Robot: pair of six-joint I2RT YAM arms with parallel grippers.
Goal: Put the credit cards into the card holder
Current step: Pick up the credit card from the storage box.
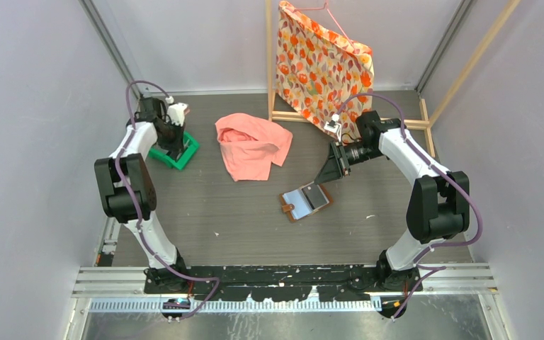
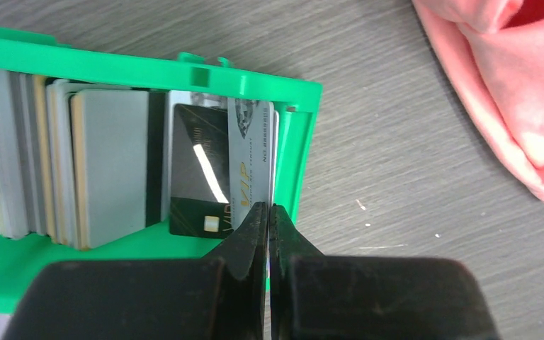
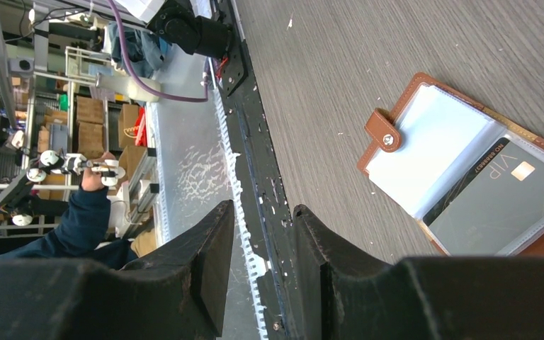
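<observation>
Several credit cards (image 2: 106, 163) stand in a row in a green tray (image 2: 184, 71) at the far left of the table (image 1: 184, 157). My left gripper (image 2: 269, 207) is shut on the near edge of the grey VIP card (image 2: 251, 163) at the right end of the row, beside a dark card (image 2: 197, 177). It is low over the tray in the top view (image 1: 172, 145). The brown card holder (image 1: 306, 200) lies open on the table, with a dark card (image 3: 499, 205) in one pale pocket. My right gripper (image 3: 263, 205) is open and empty, well above and behind the holder (image 3: 425, 134).
A pink cloth (image 1: 251, 145) lies crumpled between the tray and the card holder and shows at the right in the left wrist view (image 2: 510, 92). A floral cloth (image 1: 322, 64) hangs on a wooden frame (image 1: 425, 124) at the back right. Grey walls close in both sides.
</observation>
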